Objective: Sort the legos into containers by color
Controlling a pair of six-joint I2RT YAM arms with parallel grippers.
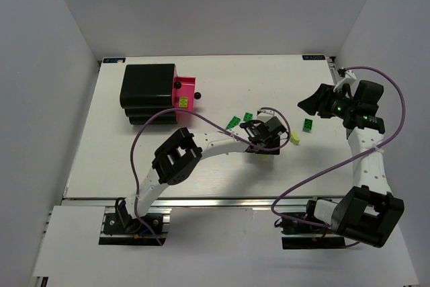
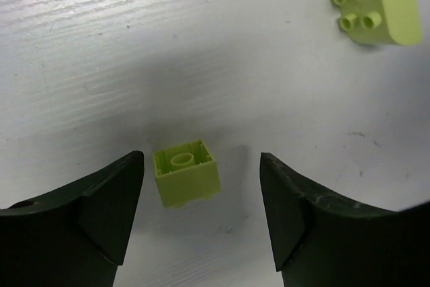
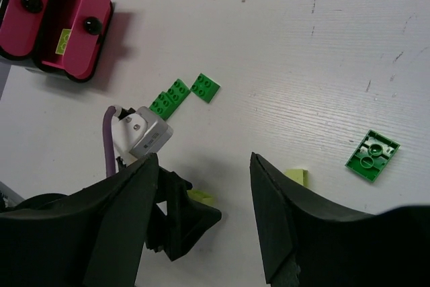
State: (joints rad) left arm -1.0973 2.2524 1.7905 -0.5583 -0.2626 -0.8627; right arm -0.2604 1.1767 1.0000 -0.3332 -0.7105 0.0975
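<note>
My left gripper [image 1: 264, 146] is open and low over the table, mid-table. In the left wrist view its jaws [image 2: 201, 158] stand either side of a pale yellow lego [image 2: 187, 174] that lies upside down, nearer the left finger and not touching either. A second pale yellow lego [image 2: 376, 3] [image 1: 293, 138] lies just beyond. Green legos [image 1: 233, 123] [image 1: 248, 117] [image 1: 307, 125] lie around. My right gripper [image 1: 310, 104] [image 3: 203, 159] is open, empty and raised. A pink drawer [image 1: 188, 84] stands pulled out of the black cabinet [image 1: 148, 85], with a yellow lego [image 1: 182, 101] in it. No red lego shows.
In the right wrist view, two pink drawers with black knobs [image 3: 84, 28] [image 3: 27, 5] show at the top left. The left arm's purple cable [image 1: 201, 120] loops over the table between the cabinet and the green legos. White walls enclose the table.
</note>
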